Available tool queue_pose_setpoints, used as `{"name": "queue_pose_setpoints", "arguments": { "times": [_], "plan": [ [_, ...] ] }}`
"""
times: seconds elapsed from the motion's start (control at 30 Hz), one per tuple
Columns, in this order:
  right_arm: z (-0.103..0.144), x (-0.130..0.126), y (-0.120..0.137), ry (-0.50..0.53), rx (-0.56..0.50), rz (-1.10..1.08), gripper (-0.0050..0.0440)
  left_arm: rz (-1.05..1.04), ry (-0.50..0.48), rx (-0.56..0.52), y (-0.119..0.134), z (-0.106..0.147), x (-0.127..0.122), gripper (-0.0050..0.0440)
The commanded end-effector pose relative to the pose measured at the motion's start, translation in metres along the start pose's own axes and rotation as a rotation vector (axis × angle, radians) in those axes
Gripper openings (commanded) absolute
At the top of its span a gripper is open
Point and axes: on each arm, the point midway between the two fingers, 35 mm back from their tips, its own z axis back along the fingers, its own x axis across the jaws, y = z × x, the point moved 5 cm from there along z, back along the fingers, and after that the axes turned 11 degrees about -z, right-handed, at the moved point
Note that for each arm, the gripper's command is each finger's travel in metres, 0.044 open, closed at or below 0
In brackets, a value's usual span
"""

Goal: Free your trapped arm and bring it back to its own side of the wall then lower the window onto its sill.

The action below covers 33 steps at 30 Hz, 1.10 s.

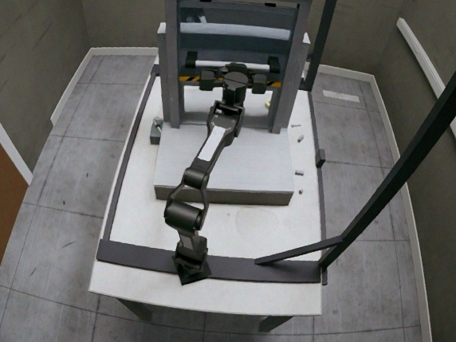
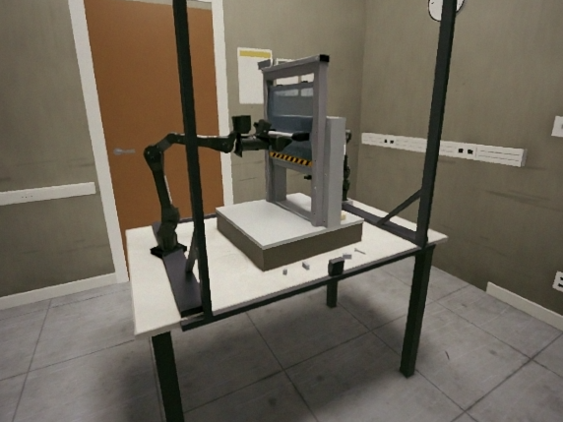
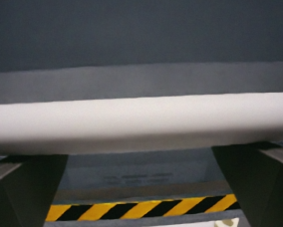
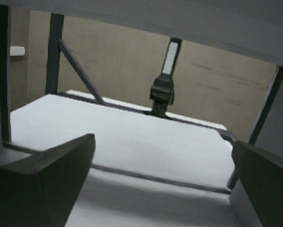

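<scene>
The grey window frame (image 1: 174,57) stands on a raised grey platform (image 1: 225,164). Its dark sash (image 1: 235,33) is up, with the yellow-black striped lower edge (image 1: 187,79) well above the sill. My left gripper (image 1: 234,81) is open, high up at the sash's white handle bar (image 1: 231,65). In the left wrist view the bar (image 3: 141,121) crosses just above the open fingers, over the stripe (image 3: 140,209). My right arm (image 2: 346,168) is behind the wall. My right gripper (image 4: 163,144) is open and empty, looking through the opening below the sash edge (image 4: 199,20) at the platform.
Black frame posts (image 2: 189,144) (image 1: 399,168) stand at the table's edges, with a diagonal brace at the right. Several small grey bits (image 1: 300,138) lie right of the platform. A grey block (image 1: 156,130) sits at its left corner.
</scene>
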Motion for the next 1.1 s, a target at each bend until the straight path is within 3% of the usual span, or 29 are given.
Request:
{"name": "queue_pose_setpoints", "arguments": {
  "times": [0.0,0.73,0.8,0.83,1.07],
  "plan": [
    [0.001,-0.019,-0.020,0.002,-0.009,-0.022,0.0400,0.049,-0.029,-0.197,-0.074,0.020,0.021,0.0400],
    [0.021,-0.079,-0.061,-0.007,-0.017,-0.020,0.0400,0.049,-0.029,-0.197,-0.074,0.020,0.021,0.0400],
    [0.006,-0.092,-0.103,0.042,-0.073,-0.092,0.0400,0.049,-0.029,-0.197,-0.074,0.020,0.021,0.0400],
    [0.007,-0.095,-0.098,0.037,-0.048,-0.094,0.0400,0.049,-0.029,-0.197,-0.074,0.020,0.021,0.0400],
    [0.007,-0.128,-0.141,0.088,-0.069,-0.167,0.0400,0.049,-0.029,-0.197,-0.074,0.020,0.021,0.0400]
  ]
}}
